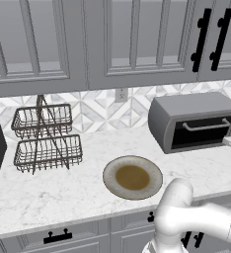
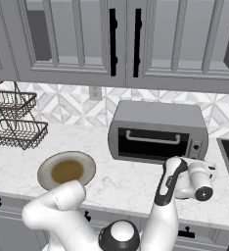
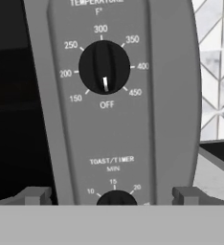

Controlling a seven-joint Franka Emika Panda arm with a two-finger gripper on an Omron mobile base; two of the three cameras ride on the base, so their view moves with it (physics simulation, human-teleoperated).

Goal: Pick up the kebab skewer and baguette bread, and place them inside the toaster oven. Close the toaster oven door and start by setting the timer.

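Now the toaster oven (image 2: 158,131) sits shut at the counter's (image 2: 111,179) back, and the gripper (image 3: 111,195), jaws spread wide before its timer knob (image 3: 116,198), risks grabbing the temperature dial (image 3: 104,67) just above instead.

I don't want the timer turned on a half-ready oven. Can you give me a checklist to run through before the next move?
1. Oven door shut: ok, panel upright against the front.
2. Plate cleared of food: ok.
3. Skewer and bread inside the oven: cannot tell, glass too dark.
4. End effector open: ok, fingertips stand wide apart.
5. End effector lined up on timer knob: ok, knob sits between the tips.
6. Temperature knob set: not ok, pointer at OFF.
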